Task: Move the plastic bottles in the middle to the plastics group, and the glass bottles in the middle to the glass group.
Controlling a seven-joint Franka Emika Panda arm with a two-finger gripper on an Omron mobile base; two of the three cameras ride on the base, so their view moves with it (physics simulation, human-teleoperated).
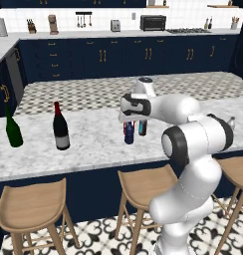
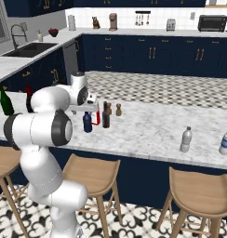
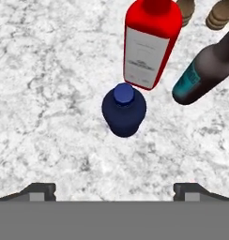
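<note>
A white marble counter (image 1: 93, 144) in a dark blue kitchen is shown, with wooden stools (image 1: 31, 204) lined up along its near edge. At the far left of the counter in the left base view, a tall dark green wine bottle (image 1: 13, 128) is stood upright, and just to its right a near-black wine bottle with a red neck (image 1: 60, 127) is stood beside it. Further right, near the middle, a small cluster is found: a stubby dark blue bottle (image 3: 124, 110) with a dark cap, a flat red bottle with a white label (image 3: 151, 42) just behind it, and a slim dark brown bottle with a teal label (image 3: 208, 70) to the right of the red one. The three are set close together, upright on the counter. Two small brown round-topped objects (image 3: 219, 14) are seen behind the cluster; what they are cannot be told. The pincer (image 3: 114, 190) is held above the blue bottle, with its jaws spread wide and nothing between them. Well to the right in the right base view, a pale grey translucent bottle (image 2: 186, 139) is stood alone, and a white bottle with a blue label (image 2: 225, 142) is seen at the frame's right edge.
</note>
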